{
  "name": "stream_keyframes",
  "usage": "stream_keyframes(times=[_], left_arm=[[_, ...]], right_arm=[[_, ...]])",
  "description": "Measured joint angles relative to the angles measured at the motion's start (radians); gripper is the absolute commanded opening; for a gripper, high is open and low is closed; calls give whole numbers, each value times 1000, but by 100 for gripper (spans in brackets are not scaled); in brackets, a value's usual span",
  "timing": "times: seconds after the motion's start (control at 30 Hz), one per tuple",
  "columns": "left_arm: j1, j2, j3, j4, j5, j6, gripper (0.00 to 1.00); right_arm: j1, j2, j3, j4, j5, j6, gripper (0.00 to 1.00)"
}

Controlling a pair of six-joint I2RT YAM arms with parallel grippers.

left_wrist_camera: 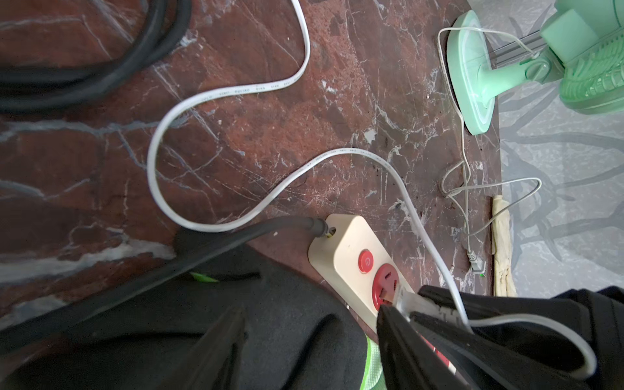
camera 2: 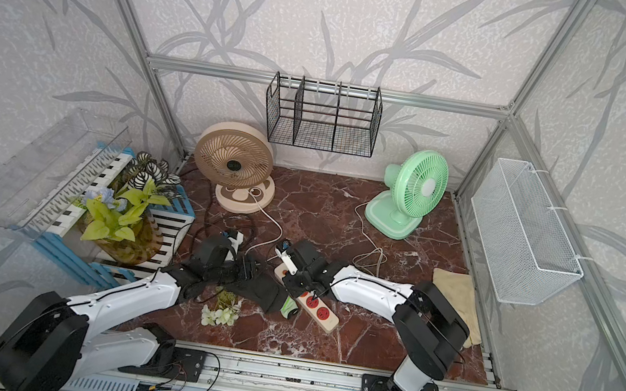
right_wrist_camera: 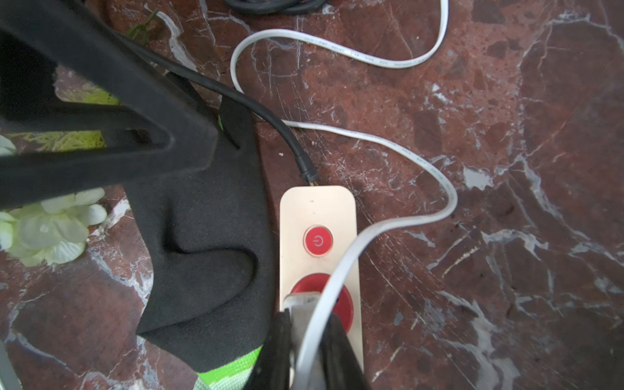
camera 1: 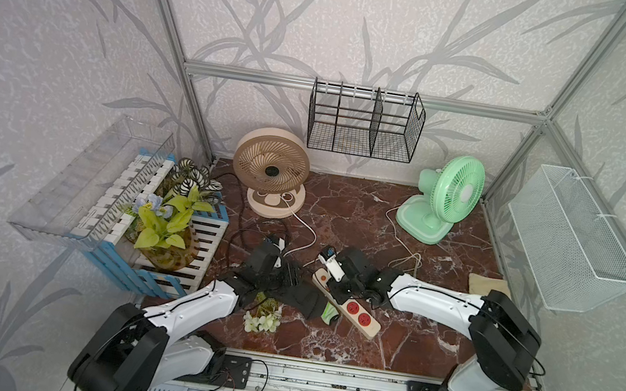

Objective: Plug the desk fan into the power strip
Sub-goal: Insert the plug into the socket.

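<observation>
We see the cream power strip [right_wrist_camera: 317, 209] flat on the marble [right_wrist_camera: 506, 135], the white plug [right_wrist_camera: 299, 305] of the beige desk fan [camera 1: 271, 165] at the red socket [right_wrist_camera: 345, 307] beside its button

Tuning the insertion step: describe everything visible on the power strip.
The power strip is a cream-beige, plastic-looking bar with rounded corners, lying flat on the red-brown marbled tabletop. A black cord enters one end; next come a round red power button and red round sockets, two uncovered. The right gripper holds a white plug at the socket nearest the button; seating unclear. A black glove lies against one long side; the plug's white cord crosses its top.
</observation>
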Motion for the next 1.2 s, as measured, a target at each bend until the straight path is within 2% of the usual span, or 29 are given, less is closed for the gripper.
stream_keyframes(times=[0.43,0.8,1.1,1.2], left_arm=[[14,291,119,109,-13,-65,57],[119,468,278,134,-13,-67,53],[179,439,301,132,1,-61,56],[179,369,278,135,14,-63,59]], right_arm=[[-3,39,20,16,17,11,0],[-7,57,53,-15,16,2,0],[-7,54,56,-27,6,-12,0],[-3,50,46,-17,3,-11,9]])
